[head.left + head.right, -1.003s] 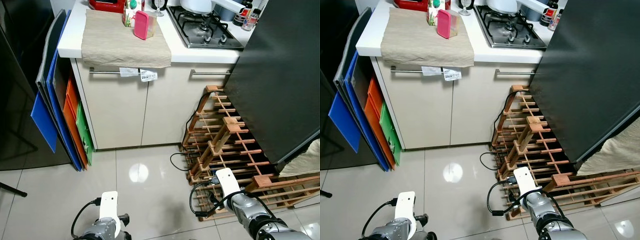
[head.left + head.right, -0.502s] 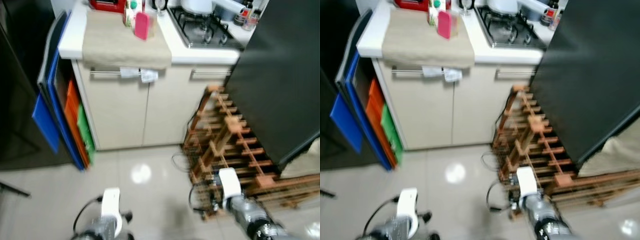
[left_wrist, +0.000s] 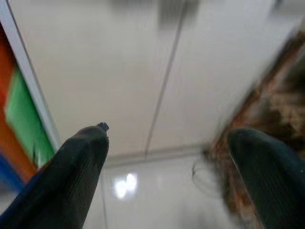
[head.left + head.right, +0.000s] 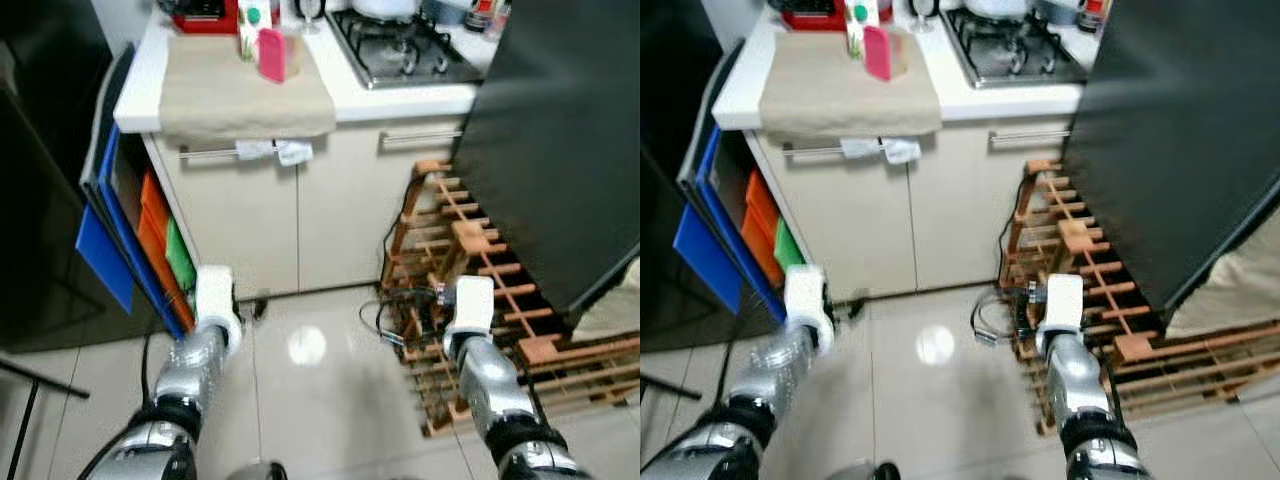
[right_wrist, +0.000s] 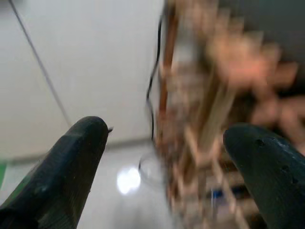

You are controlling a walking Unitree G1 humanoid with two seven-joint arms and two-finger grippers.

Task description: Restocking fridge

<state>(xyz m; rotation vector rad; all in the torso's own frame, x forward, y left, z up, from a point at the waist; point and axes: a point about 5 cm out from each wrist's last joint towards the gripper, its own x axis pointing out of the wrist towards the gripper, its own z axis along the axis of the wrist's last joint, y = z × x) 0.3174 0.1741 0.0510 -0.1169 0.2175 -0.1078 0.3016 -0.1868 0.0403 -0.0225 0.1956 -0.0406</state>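
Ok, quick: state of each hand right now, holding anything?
Left hand: open, holding nothing, raised in front of the cabinet doors.
Right hand: open, holding nothing, raised by the wooden rack.

Glossy pale floor tiles (image 4: 320, 400) reflect a ceiling light; cream cabinets (image 4: 300, 215) far, wooden rack (image 4: 470, 260) right.

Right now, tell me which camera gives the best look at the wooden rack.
The left eye view: the wooden rack shows beside the cabinet. The right eye view matches it. The right wrist view shows it blurred; the left wrist view catches a blurred edge.
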